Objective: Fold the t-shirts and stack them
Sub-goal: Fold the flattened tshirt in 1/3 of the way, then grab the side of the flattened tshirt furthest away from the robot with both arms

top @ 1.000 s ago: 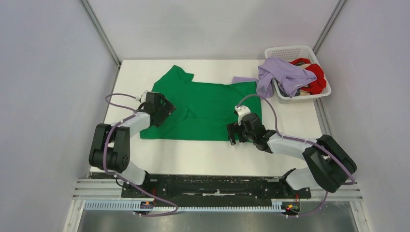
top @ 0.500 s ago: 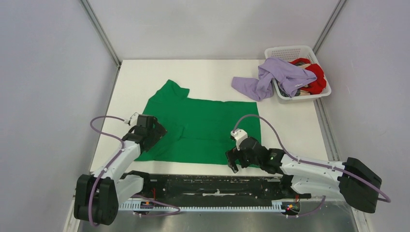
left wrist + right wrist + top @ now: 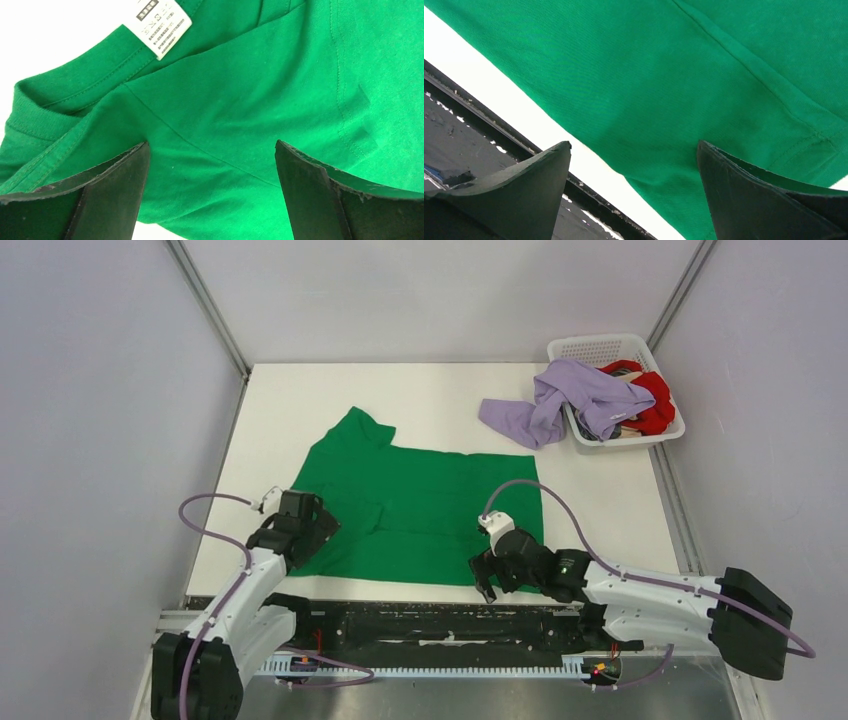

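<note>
The bright green t-shirt (image 3: 430,500) lies spread flat on the white table, its lower edge close to the near edge. My left gripper (image 3: 303,527) is open over its left side near the collar; the left wrist view shows the jaws wide apart (image 3: 211,145) over green cloth (image 3: 240,90) and the neck label (image 3: 160,25). My right gripper (image 3: 487,575) is open at the shirt's near right corner; its wrist view shows the jaws apart (image 3: 634,145) over the hem (image 3: 674,60). The pale lavender t-shirt (image 3: 560,400) hangs out of the basket. The red t-shirt (image 3: 655,400) lies inside it.
The white lattice basket (image 3: 600,343) stands at the far right corner. The black rail (image 3: 430,615) runs along the near table edge, and shows in the right wrist view (image 3: 474,135) just beyond the shirt's hem. Grey walls enclose the table on three sides.
Both grippers have moved towards the near edge, and the green shirt has slid with them, uncovering the lavender sleeve. Over the last half second the movement is small.
</note>
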### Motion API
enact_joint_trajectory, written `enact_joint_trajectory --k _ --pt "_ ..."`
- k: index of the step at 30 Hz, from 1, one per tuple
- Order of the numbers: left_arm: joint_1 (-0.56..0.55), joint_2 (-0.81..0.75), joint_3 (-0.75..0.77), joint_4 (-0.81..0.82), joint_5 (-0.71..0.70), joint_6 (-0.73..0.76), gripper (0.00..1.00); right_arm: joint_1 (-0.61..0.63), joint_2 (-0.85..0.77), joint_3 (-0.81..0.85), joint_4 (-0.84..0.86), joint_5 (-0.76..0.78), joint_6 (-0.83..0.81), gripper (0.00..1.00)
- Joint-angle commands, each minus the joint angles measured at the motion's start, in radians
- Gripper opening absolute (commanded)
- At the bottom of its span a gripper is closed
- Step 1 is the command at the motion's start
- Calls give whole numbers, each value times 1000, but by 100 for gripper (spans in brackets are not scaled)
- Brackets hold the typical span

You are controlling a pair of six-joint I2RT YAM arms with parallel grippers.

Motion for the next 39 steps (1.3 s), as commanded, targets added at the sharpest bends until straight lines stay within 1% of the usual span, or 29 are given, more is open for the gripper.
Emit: enact_joint_trajectory --k 1,7,9,12,15,18,19,21,23,25,27,29,31,34,39 --pt "3 -53 -2 -101 -35 -56 100 6 -49 40 -95 34 0 98" --pt "-3 -135 -6 -239 -24 -110 100 5 -191 77 -76 133 -22 98" --pt "-6 -178 -17 -265 -14 -148 100 4 -240 74 -58 173 -26 98" --pt "-12 -271 -11 -315 -40 -183 100 1 -297 77 -45 249 -30 98" --pt "-11 -345 12 -293 -44 -190 100 -6 -321 84 -32 286 -46 98" --pt "-12 -354 80 -201 -43 -151 100 -21 -315 97 -19 315 -54 98" --pt "-12 -335 97 -158 -40 -135 100 -29 -312 98 -10 324 -56 98" --pt "-11 -277 99 -8 -19 -104 100 -51 -301 93 22 331 -57 98" --pt "-11 -170 99 127 24 -84 100 -85 -278 90 58 311 -58 98" --pt "-10 -30 121 224 55 -67 100 -122 -257 84 95 276 -60 98" --pt "-8 119 168 263 76 -50 100 -151 -240 73 140 245 -67 98" --pt "-8 251 213 266 55 -40 100 -181 -230 65 166 224 -68 98" --pt "-6 324 241 247 36 -33 100 -213 -221 60 178 205 -64 98" --pt "-5 338 218 231 20 -26 100 -247 -213 53 176 171 -70 98" --pt "-5 234 106 139 -30 -7 100 -269 -205 64 104 178 -99 98"
